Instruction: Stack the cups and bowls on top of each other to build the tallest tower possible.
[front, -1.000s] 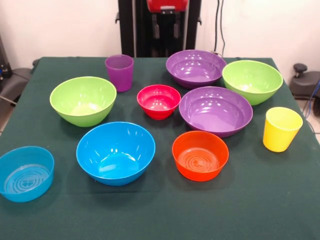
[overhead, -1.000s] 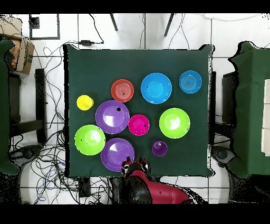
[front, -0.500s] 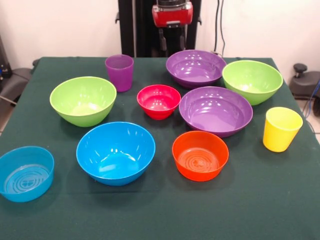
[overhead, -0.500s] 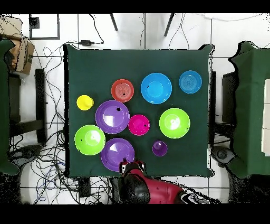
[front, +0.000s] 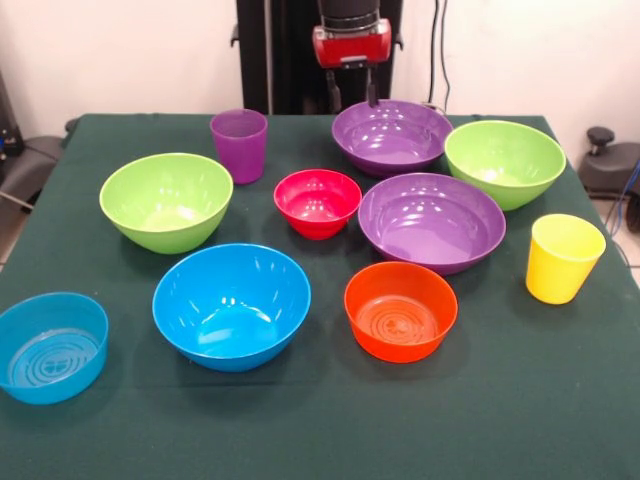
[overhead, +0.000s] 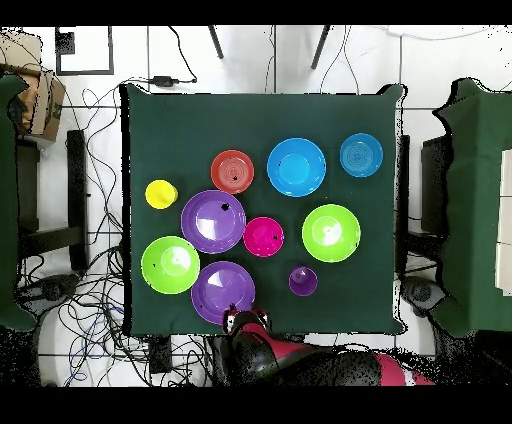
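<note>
Claw: the red and black claw (front: 352, 92) hangs at the far edge of the green-covered counter (front: 560, 400). Two thin dark fingers (front: 371, 88) point down with a gap between them, so it looks spread. It holds nothing.

Nearest thing: the far wide glossy purple plastic bowl (front: 392, 136) sits just beside the claw and below it. From above, the claw (overhead: 246, 321) is at this bowl's (overhead: 222, 291) edge, on the robot's side.

Other purple bowl: the second wide purple bowl (front: 431, 221) lies further out on the counter, touching or almost touching the first one.

Way to go: I think the claw only needs to drop a little and slide over the near purple bowl's rim.

Other bowls: two lime green bowls (front: 166, 200) (front: 505, 162), a big blue bowl (front: 231, 304), a small see-through blue bowl (front: 50, 346), a small red-pink bowl (front: 317, 202) and a small orange bowl (front: 400, 310) sit apart, except that one green bowl and the red-pink bowl touch or almost touch the purple ones.

Cups: the see-through purple cup (front: 239, 145) is near the claw. The yellow cup (front: 563, 258) is well away.

Tower: not begun. Nothing sits inside anything else.
</note>
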